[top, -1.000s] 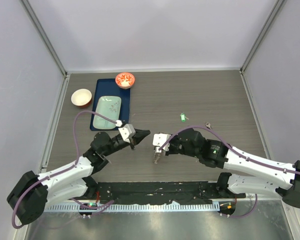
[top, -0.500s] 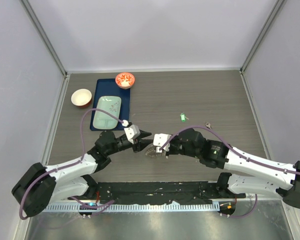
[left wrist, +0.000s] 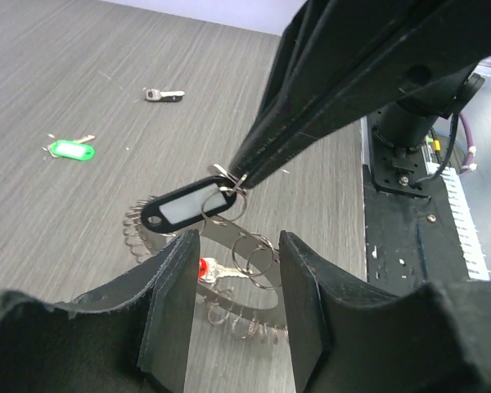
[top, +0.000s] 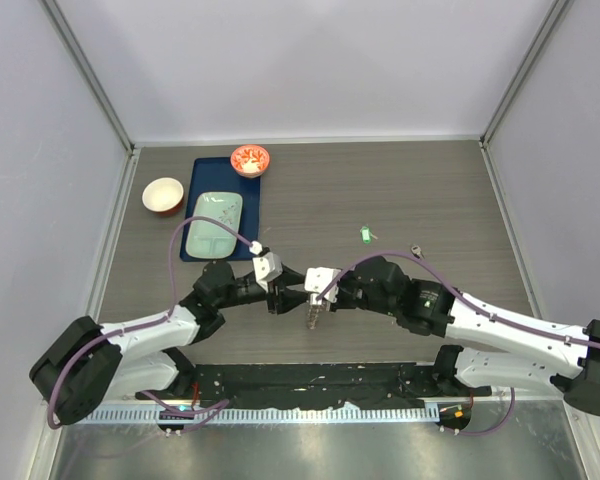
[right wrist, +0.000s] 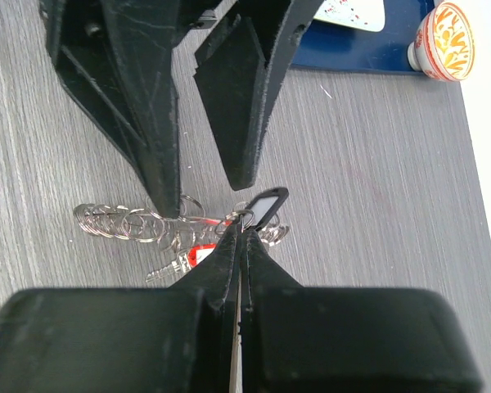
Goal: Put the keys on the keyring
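Observation:
The keyring [left wrist: 254,282] is a silvery band hung with small wire rings [right wrist: 123,221], hanging in the air from my right gripper. A red-headed key [right wrist: 198,256] hangs against it. My right gripper [right wrist: 240,228] is shut on the small split ring of a black tag on the keyring [top: 312,316]. My left gripper [left wrist: 237,246] is open, its fingers [left wrist: 172,303] straddling the keyring band just below the black tag [left wrist: 188,210]. The two grippers nearly meet in the top view, left [top: 285,290] and right [top: 315,300]. A green key [top: 364,235] and a dark key [top: 416,251] lie apart at the right.
A blue tray [top: 199,185] with a pale green plate [top: 213,225] sits at the back left. An orange patterned bowl [top: 250,159] stands on its far corner and a cream bowl [top: 163,195] to its left. Walls enclose the table on three sides.
My left gripper has moved slightly right, back and down, closing in on the right gripper until its open fingers straddle the keyring. The right arm has barely moved.

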You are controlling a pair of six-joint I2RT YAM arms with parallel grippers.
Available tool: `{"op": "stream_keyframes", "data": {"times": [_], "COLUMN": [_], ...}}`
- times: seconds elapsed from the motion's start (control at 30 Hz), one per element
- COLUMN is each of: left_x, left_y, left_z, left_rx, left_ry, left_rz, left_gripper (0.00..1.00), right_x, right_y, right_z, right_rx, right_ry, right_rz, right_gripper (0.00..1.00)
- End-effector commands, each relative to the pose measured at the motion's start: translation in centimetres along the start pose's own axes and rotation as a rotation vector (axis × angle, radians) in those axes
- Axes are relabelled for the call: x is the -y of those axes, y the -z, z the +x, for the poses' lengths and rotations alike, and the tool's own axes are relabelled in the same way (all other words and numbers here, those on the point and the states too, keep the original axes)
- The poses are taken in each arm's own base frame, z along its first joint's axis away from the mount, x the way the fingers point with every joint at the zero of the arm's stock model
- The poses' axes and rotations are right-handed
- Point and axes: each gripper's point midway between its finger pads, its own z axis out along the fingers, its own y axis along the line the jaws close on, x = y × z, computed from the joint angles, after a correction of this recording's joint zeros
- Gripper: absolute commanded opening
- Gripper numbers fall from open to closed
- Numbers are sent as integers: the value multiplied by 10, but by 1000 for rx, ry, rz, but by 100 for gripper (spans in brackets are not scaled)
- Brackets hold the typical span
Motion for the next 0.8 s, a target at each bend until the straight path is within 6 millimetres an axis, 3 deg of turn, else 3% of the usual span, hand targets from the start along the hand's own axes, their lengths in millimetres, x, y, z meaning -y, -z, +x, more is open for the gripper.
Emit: {"op": "stream_keyframes", "data": {"times": [0.0, 0.27, 0.43, 0.63, 0.77], "left_x": [8, -7, -13, -10, -7], "left_y": [6, 4, 6, 3, 2], "left_z": [-9, 1, -4, -8, -12], "left_rx": [53, 46, 92, 105, 124], "left_ry": [20, 54, 37, -9, -24], "left_rz": [-5, -96, -136, -90, -43], "left_gripper": [48, 49, 49, 46, 49], "right_x": [13, 12, 11, 13, 8], "right_y": [-4, -11, -13, -12, -13], "right_z": [-27, -27, -27, -29, -33], "right_rx": [88, 81, 70, 69, 83], "right_ry": [14, 36, 40, 44, 53], "right_rz": [39, 22, 13, 13, -20], "right_gripper": [1, 1, 1, 1, 1]}}
